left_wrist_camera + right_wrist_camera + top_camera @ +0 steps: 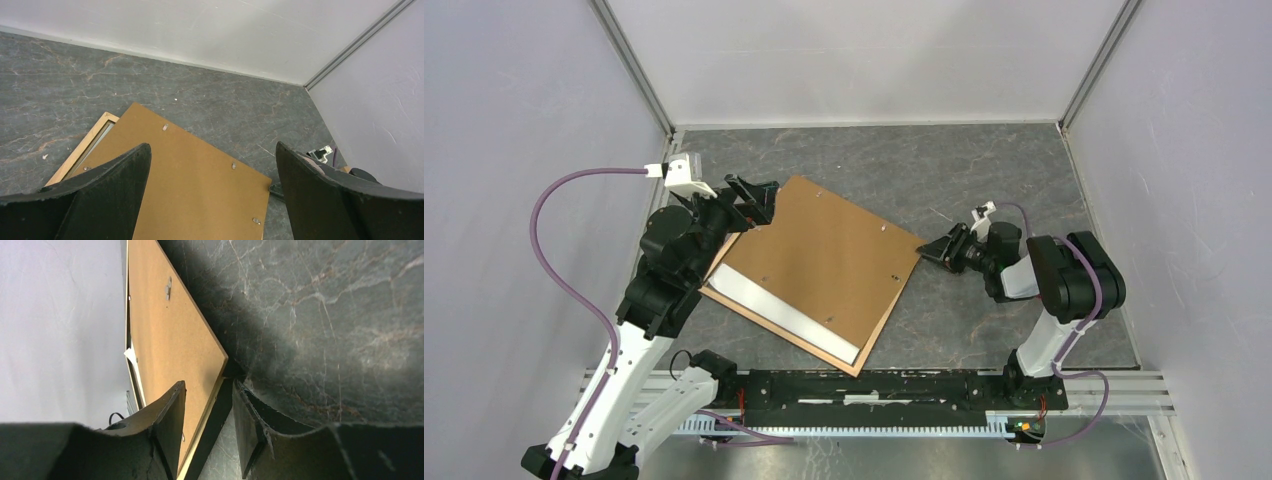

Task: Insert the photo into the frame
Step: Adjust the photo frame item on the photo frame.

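Note:
The frame (776,336) lies back-up on the table, its tan rail showing along the near edge. A flat brown backing board (824,262) lies askew on it. A white strip (786,318) shows beside the board's near-left edge; it looks like the photo's plain back, and its printed side is hidden. My left gripper (752,203) is open and empty above the board's far-left corner; the tan rail (80,151) and the board (200,190) show below it. My right gripper (932,247) is part open at the frame's right corner (215,415), one finger (170,415) on the board (165,330), the other under the black rail.
Grey marbled table (984,170) with white walls at the back and both sides. Small metal clips (165,127) dot the board. The arm bases and a black rail (874,385) run along the near edge.

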